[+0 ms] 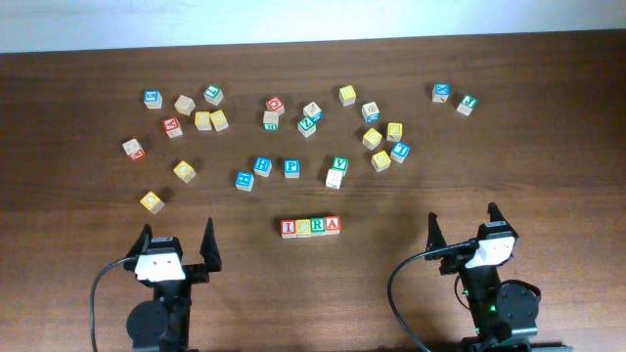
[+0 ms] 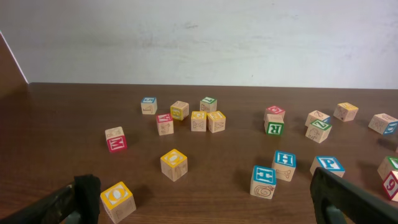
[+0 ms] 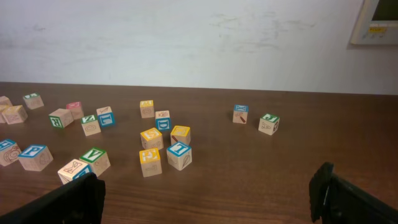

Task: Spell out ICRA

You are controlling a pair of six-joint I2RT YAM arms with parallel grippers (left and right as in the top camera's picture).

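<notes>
ICRA cubes (image 1: 311, 227) sitting in touching row on table (image 1: 78, 293), between left claw (image 1: 177, 231) and right claw (image 1: 462, 216), both gaping, grasping nothing; probably light, stiff, smooth wood; pinching opposite flat faces suiting best

Overhead we look straight down on the table (image 1: 59, 293); each wrist view faces forward, low between its jaws, sharing the cubes (image 2: 273, 127) beyond.

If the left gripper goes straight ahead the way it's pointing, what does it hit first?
Probably the nearest yellow cube, just ahead by the outer finger of the left gripper; it may catch that finger or slip inside the open jaws. Depth is unclear.
</notes>
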